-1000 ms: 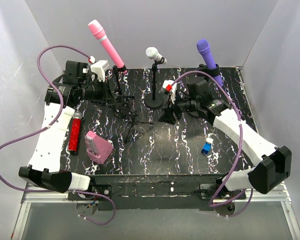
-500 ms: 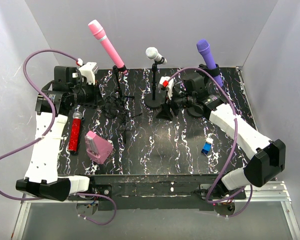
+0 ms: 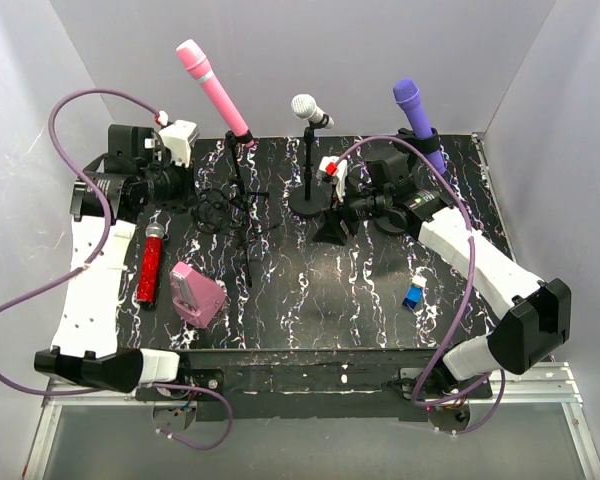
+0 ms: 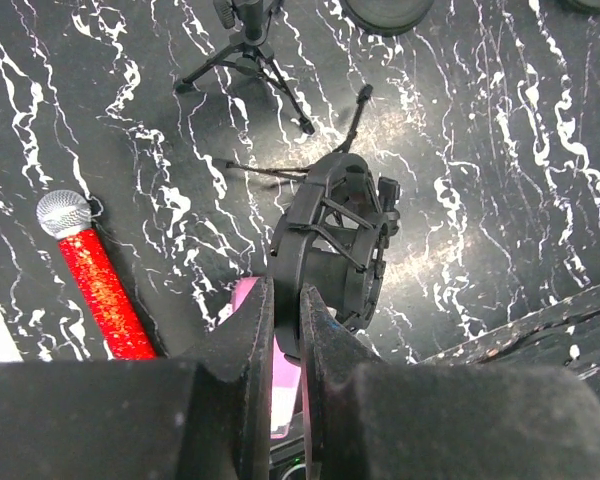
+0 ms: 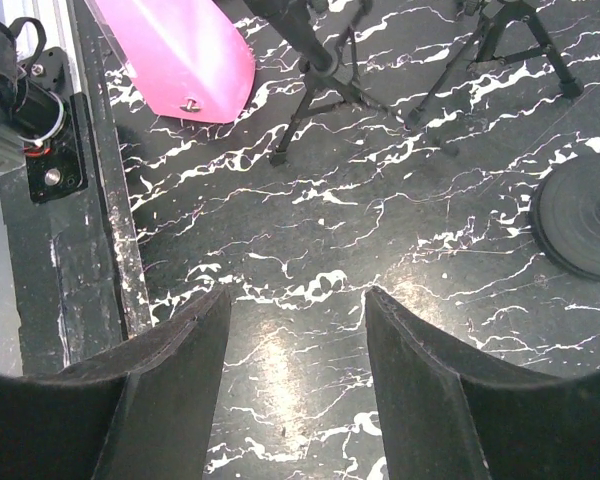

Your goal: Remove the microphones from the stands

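Clamps left gripper (image 4: 285, 300) tight on rim of black shock mount (image 4: 340, 235), toward far left corner of table (image 4: 500, 150). Holds right gripper (image 5: 298, 310) spread wide, gripping nothing, above far middle.

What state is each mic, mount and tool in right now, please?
Left tool, shut on shock mount.
Right tool, open, empty.
Shock mount, empty, gripped.
Pink mic, clipped in stand.
White mic, on stand.
Purple mic, clipped in stand.
Red mic, lying flat.

black marbled table (image 3: 320, 300) bears a red microphone (image 3: 148, 262), pink box (image 3: 197, 293), blue clip (image 3: 414, 296).
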